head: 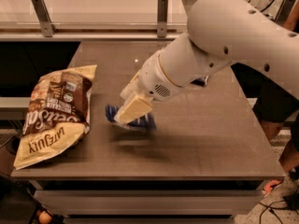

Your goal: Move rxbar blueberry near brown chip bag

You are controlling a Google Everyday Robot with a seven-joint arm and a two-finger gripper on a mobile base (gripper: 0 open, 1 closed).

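The rxbar blueberry (142, 122), a flat dark blue wrapper, is loose just below the open cream fingers (134, 109) of my gripper (128, 116). The bar's ends stick out left and right of the fingers, and its shadow lies right under it. The brown chip bag (53, 113), cream-tan with a dark brown panel, lies flat at the table's left edge. The bar's left end is a short gap to the right of the bag. My white arm reaches in from the upper right.
The brown table (210, 143) has a front edge close below the bag. A dark object (201, 81) peeks out behind my arm. A rail with metal posts (162, 15) runs along the back. A person's leg (289, 153) stands at the right.
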